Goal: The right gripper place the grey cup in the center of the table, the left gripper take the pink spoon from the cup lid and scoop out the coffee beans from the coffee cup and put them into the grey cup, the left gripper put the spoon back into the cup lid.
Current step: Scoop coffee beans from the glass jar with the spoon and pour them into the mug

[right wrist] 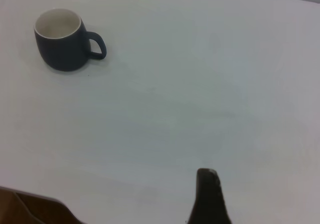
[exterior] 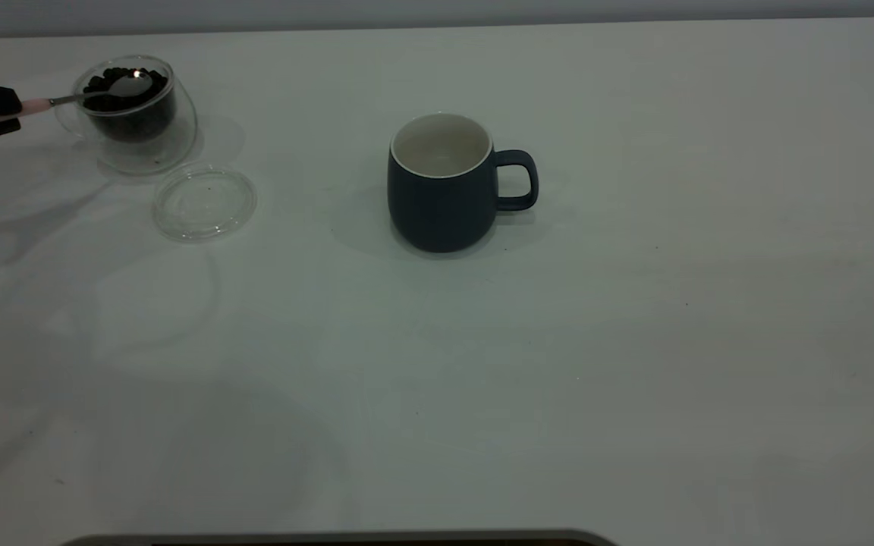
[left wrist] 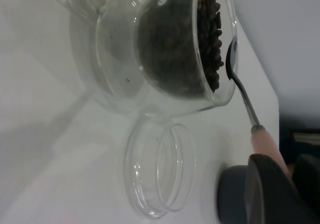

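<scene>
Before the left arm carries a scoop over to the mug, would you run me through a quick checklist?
1. Left claw shut on the spoon handle: ok.
2. Spoon bowl at the beans in the glass cup: ok.
3. Beans loaded in the spoon: cannot tell.
4. Mug upright, open, mid-table: ok.
5. Lid lies free beside the glass cup for the spoon's return: ok.
6. Right claw well away from the mug: ok.
</scene>
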{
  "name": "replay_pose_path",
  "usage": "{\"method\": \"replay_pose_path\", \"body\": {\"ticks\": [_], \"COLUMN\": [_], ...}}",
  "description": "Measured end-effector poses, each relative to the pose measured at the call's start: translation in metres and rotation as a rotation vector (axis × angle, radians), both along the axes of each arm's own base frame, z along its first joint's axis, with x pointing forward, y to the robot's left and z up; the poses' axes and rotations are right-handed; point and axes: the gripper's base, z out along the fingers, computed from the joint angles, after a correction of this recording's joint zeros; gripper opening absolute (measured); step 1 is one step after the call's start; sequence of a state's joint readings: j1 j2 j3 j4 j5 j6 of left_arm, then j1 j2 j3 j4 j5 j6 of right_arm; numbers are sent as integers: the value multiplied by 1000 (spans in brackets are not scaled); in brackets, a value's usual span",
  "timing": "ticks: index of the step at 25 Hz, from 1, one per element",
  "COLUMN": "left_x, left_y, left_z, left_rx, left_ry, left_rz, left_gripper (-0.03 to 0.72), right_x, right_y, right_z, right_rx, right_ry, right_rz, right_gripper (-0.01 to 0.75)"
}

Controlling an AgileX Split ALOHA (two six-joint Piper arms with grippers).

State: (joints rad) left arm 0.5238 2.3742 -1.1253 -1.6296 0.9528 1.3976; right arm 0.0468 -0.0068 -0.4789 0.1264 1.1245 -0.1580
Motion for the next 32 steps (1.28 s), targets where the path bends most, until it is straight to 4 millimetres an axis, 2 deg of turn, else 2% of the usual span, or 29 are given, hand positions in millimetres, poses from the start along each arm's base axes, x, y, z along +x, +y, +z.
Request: {"method": "replay_pose_path", "body": {"ticks": [13,27,32], "left_x": [3,1,14], "left_y": [8,6,14], "left_z": [-3,-4,5], "left_rx": [216,212,236], "left_ry": [-92,-64,-73], "left_rz": [-21,-65,-91], "left_gripper": [129,129,129], "right_x": [0,0,0], "right_y": [0,0,0], "right_z": [0,0,0], "right_rx": [0,0,0], "right_ry": [0,0,0], "right_rz": [0,0,0], "right_gripper": [588,588,588]}}
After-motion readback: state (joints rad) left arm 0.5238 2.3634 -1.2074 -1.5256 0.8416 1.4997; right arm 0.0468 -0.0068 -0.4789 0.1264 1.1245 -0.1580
